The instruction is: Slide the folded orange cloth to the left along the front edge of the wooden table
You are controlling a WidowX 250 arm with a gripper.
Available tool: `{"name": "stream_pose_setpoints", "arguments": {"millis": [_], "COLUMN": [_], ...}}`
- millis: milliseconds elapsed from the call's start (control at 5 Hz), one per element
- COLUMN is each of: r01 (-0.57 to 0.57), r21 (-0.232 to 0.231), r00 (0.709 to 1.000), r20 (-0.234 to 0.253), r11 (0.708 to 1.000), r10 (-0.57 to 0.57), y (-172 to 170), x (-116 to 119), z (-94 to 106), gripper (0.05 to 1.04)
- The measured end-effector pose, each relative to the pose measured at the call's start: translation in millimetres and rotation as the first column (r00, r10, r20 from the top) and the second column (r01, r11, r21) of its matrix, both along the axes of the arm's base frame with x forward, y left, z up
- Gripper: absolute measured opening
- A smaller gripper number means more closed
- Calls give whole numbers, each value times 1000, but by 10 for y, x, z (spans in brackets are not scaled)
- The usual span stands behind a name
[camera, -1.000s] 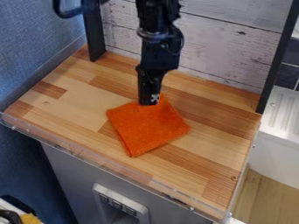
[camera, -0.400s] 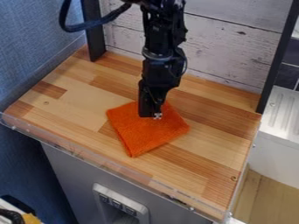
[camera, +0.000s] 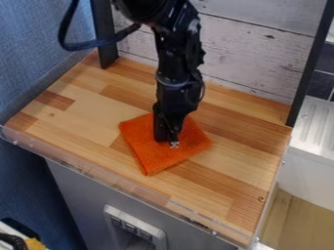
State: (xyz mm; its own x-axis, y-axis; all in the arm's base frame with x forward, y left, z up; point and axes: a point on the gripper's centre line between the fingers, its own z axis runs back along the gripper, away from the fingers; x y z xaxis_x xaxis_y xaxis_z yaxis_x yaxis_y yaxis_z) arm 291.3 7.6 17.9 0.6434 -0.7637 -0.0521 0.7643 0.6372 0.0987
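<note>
Black gripper at the middle of an orange cloth on a wooden counter.

The cloth lies flat and folded, slightly nearer than the counter's centre, one corner pointing to the near edge. Whether the gripper is released or clenched, I cannot tell. Whitewashed boards stand along the far side; a blue wall is at left.

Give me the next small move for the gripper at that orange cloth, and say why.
I'd probably ease the gripper slightly downward, stopping at first contact with the orange cloth. It hangs tip-down over the cloth's middle, and the cloth lies fairly flat on the wooden counter; from this slanted view I can't tell whether they already touch.
</note>
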Motion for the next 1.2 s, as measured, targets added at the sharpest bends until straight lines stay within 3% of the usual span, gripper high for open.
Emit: {"name": "stream_pose_setpoints", "arguments": {"millis": [200, 600, 800, 1200], "r01": [15, -176, -316, -566], "r21": [-26, -111, -158, -196], "r00": [999, 975, 934, 816], "r20": [38, 117, 120, 5], "r11": [1000, 978, 935, 801], "r10": [-14, 189, 336, 578], "y": [-40, 212, 390, 735], "x": [-19, -2, -34, -245], "z": [-63, -79, -89, -76], "gripper": [59, 59, 59, 59]}}
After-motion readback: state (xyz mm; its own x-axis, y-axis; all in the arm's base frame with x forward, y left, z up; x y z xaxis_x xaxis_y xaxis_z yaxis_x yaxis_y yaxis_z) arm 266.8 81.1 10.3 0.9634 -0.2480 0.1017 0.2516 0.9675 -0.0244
